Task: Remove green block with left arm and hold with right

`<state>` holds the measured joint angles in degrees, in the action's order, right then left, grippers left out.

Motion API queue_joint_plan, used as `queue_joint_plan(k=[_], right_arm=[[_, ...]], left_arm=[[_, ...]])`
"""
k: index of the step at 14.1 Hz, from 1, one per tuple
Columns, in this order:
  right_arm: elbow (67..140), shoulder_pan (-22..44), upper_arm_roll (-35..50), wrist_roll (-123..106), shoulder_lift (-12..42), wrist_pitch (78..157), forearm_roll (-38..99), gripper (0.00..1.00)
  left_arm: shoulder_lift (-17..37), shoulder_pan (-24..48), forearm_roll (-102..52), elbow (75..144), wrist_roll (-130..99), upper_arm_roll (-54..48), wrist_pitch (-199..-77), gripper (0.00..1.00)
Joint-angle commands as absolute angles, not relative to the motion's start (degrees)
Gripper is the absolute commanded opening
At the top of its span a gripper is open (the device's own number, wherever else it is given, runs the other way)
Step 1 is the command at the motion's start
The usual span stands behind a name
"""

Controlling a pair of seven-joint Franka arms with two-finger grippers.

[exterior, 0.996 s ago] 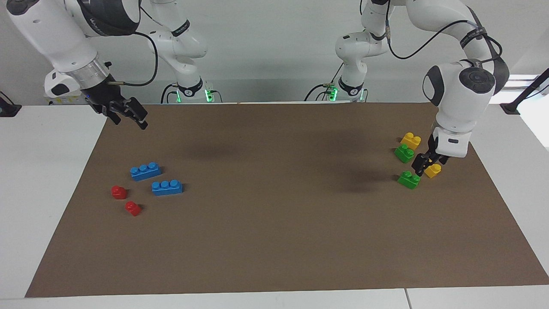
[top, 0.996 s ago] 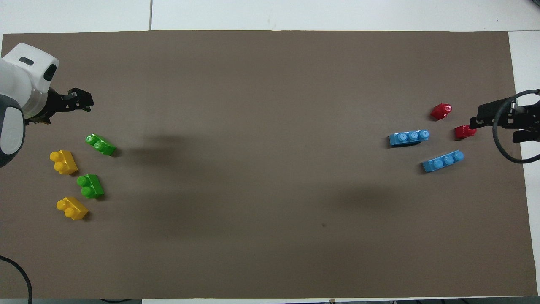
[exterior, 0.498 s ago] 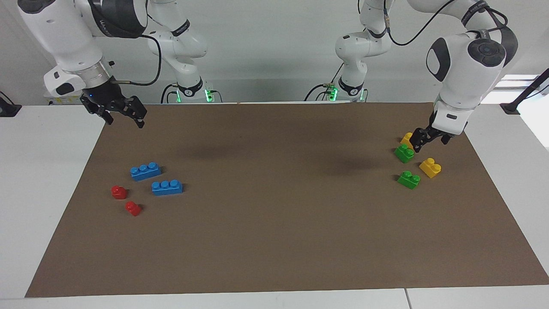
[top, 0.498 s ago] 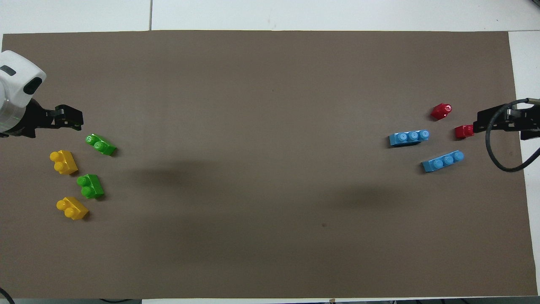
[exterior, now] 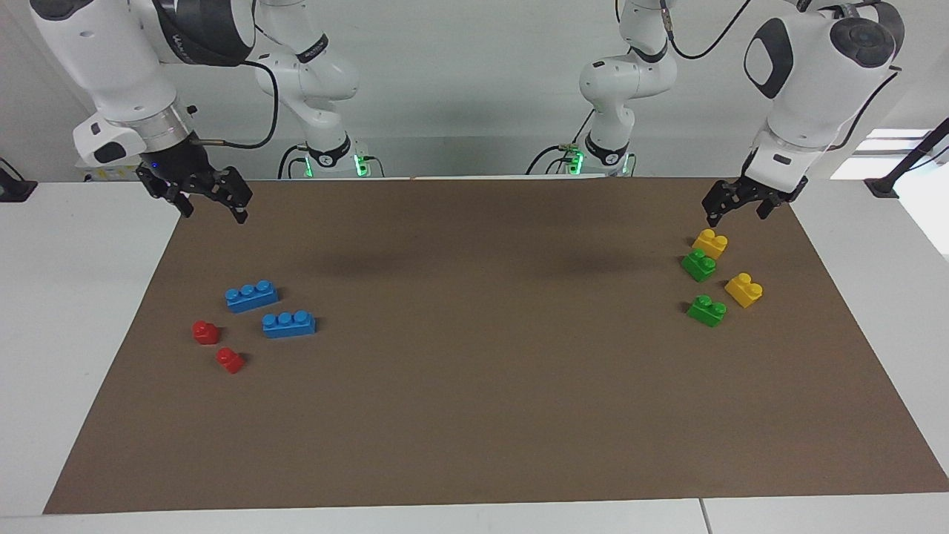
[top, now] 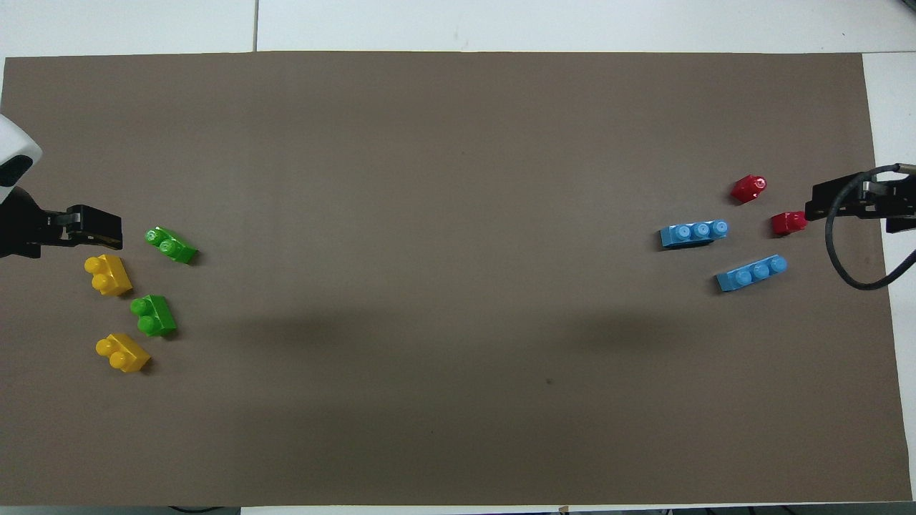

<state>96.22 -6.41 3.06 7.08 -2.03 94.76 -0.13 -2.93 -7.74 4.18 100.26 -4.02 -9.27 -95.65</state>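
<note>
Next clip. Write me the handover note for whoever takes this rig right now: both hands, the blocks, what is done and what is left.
Left hand: open, empty, raised over the mat's edge nearest the robots, by the yellow and green blocks.
Right hand: open, empty, waiting over the mat corner at its own end.
Green blocks: one close to a yellow block, the other beside a second yellow block. All lie on the mat.
Done: nothing gripped.
Left: left hand takes a green block, right hand holds.
</note>
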Motion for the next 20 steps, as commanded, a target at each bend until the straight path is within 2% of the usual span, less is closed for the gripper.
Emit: queue_joint_plan(k=[1,3,10,13,20], right_arm=[[96.77,-7.03,3.34,5.19,-2.55,95.62,-2.11,1.00],[96.86,-7.03,3.34,3.35,-2.55,95.54,-2.11,1.00],[97.56,-6.77,3.52,1.50,-2.99,95.01,-1.93,1.00],[98.17,-6.86,3.52,1.58,-3.43,95.36,-1.93,1.00],[98.26,-6.86,3.52,1.50,-3.43,95.45,-1.93,1.00]], left_arm=[[-3.78,-7.47,2.73,100.63,-2.90,-8.79,-95.54,1.00],[-3.69,-7.82,-1.74,100.28,-3.16,-8.53,-95.54,1.00],[-4.13,-6.95,-2.11,99.40,-3.08,-7.21,-94.31,1.00],[-4.04,0.24,-2.11,99.40,-3.34,-0.29,-94.40,1.00],[-3.95,0.53,-1.85,99.40,-3.52,-0.35,-94.05,1.00]])
